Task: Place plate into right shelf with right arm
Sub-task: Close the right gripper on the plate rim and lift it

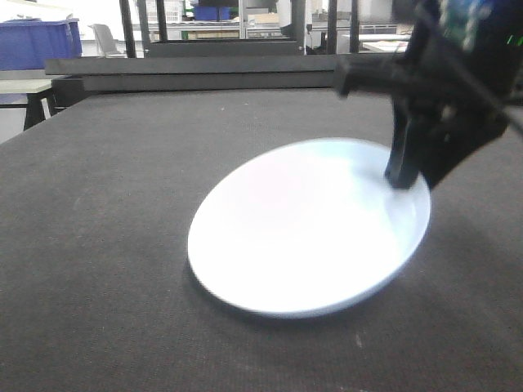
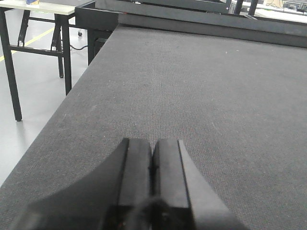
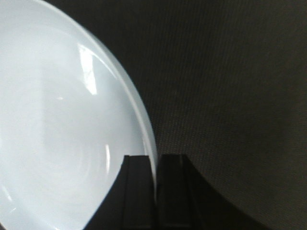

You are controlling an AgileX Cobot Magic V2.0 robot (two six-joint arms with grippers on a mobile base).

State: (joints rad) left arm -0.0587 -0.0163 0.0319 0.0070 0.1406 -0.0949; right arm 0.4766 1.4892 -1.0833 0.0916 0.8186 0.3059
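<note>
A white round plate (image 1: 306, 224) is held over the dark table (image 1: 122, 204), tilted with its right rim raised. My right gripper (image 1: 413, 175) is shut on that right rim; in the right wrist view the rim of the plate (image 3: 62, 124) runs between the two black fingers (image 3: 136, 191) of the gripper (image 3: 155, 165). My left gripper (image 2: 152, 148) is shut and empty, low over the bare table (image 2: 201, 86). The shelf is not in view.
A dark raised bar (image 1: 204, 73) runs along the table's far edge. Blue bins (image 1: 37, 41) and a trestle table stand at the back left. The table's left edge (image 2: 62, 120) drops to the floor beside a side table's legs (image 2: 14, 76).
</note>
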